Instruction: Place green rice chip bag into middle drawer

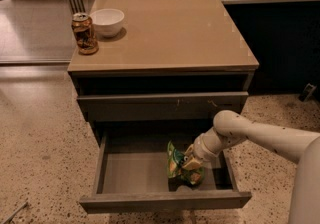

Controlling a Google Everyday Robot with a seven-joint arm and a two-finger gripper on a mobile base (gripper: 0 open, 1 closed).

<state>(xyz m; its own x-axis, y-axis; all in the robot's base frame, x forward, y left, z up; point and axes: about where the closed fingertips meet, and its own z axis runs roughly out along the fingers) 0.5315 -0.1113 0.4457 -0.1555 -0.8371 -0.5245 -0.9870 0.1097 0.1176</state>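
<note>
Your gripper (190,163) is sitting down inside the middle drawer (125,174), and it's letting go of the green rice chip bag (175,162). You're looking at the bag crumpling up around the tip, with green showing on both sides of it. The bag is standing more or less upright with its bottom touching the drawer's grey floor, in the right half of the drawer, below the table's front edge and closer to its front-right corner than its front-left one.

The drawer itself is hanging pulled well out from under the table's front edge, and the left half of its floor is showing bare. The white arm (260,137) is reaching in from the right, crossing over the drawer's right side wall.

Just above, the other drawer front (160,106) is sitting only slightly out, with a dark gap showing between it and the table top (170,33).

Up top, a brown drink can (84,33) is standing near the front-left corner of the table, and a white bowl (107,21) is sitting just beside it, a bit further back along the left side. Both are well apart from the bag.
</note>
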